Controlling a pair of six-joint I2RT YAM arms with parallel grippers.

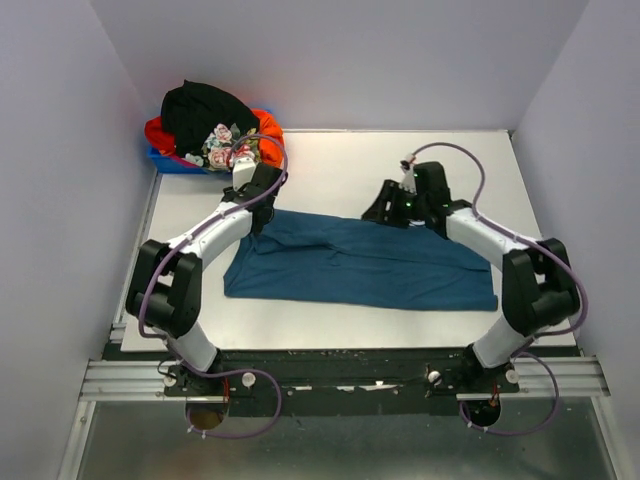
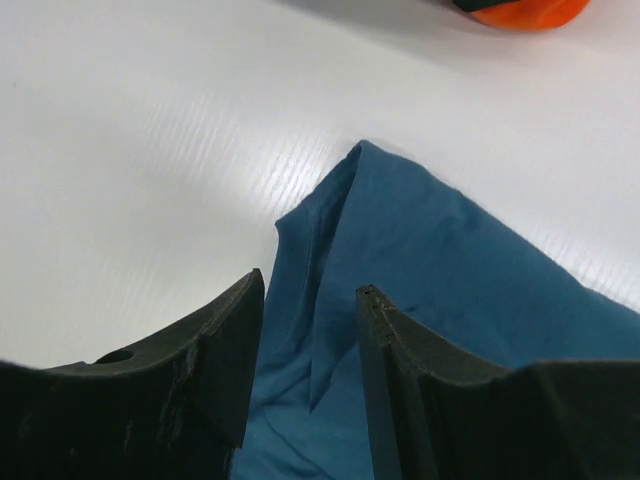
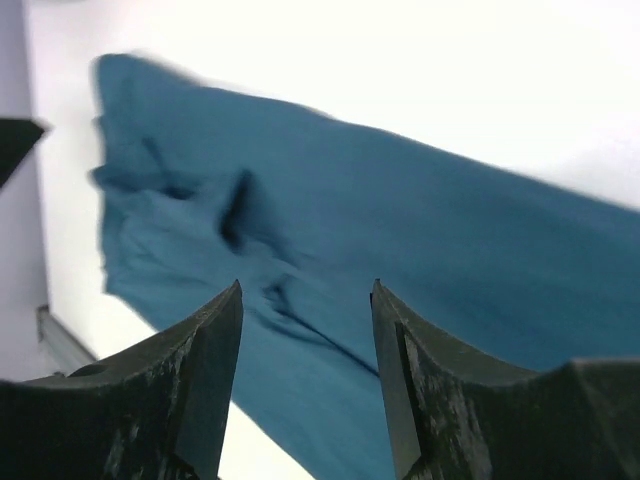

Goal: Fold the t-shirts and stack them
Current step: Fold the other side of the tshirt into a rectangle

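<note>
White counter (image 1: 340,165) carries the teal t-shirt (image 1: 360,265) spread flat, its long axis along the line from the left jaws to the right jaws. Both pairs are parted and grip nothing, with a peaked corner just ahead of the left pair. Looks light, limp and likely to sag, so pinch the edge beneath each pair; collar end not discernible.

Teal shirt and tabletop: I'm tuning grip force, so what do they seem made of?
The teal shirt looks like soft, matte cloth: it creases and drapes. The tabletop looks like hard white board, perhaps plastic; the left wrist view shows sheen and fine ribbing.
</note>
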